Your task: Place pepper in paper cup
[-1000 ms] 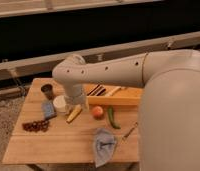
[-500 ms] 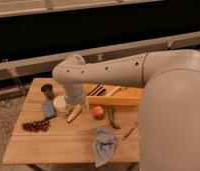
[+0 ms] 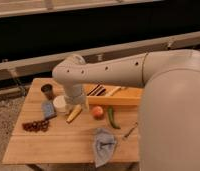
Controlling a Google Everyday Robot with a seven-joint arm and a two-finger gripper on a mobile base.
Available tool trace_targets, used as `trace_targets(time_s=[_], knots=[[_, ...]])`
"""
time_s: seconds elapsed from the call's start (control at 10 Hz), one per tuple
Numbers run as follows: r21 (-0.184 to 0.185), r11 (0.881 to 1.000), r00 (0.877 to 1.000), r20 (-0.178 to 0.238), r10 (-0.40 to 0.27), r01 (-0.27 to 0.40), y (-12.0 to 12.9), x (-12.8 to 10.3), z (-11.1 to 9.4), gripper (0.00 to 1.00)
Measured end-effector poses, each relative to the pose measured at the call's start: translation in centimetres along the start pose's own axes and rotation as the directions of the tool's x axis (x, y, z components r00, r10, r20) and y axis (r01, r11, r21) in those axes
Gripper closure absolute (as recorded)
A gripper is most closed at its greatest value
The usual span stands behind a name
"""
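Note:
The pepper (image 3: 112, 117), slender and dark green, lies on the wooden table (image 3: 63, 145) right of a round orange-red fruit (image 3: 97, 112). The paper cup (image 3: 59, 104), short, wide and white, stands at the table's left middle, partly covered by the arm. My gripper (image 3: 76, 102) hangs from the bent white arm (image 3: 93, 75), well above the table between the paper cup and a yellow corn piece (image 3: 74, 114). It is well left of the pepper.
A small dark brown cup (image 3: 47, 90) stands behind the paper cup. A blue object (image 3: 48, 110) and dark red grapes (image 3: 35, 125) lie at the left. A wooden tray (image 3: 115, 96) sits at the back, a grey-blue cloth (image 3: 104, 144) and a utensil (image 3: 129, 131) near the front.

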Motion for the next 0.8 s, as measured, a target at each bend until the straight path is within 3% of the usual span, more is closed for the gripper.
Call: trace_targets(time_s=[0.2, 0.4, 0.8], knots=[[0.034, 0.999, 1.000, 0.003, 0.000, 0.000, -1.4, 0.2, 1.0, 0.35], [0.057, 0.998, 1.000, 0.008, 0.006, -0.006, -4.7, 0.7, 2.6, 0.35], [0.033, 0.999, 1.000, 0.031, 0.006, -0.007, -11.3, -0.4, 5.0, 0.35]])
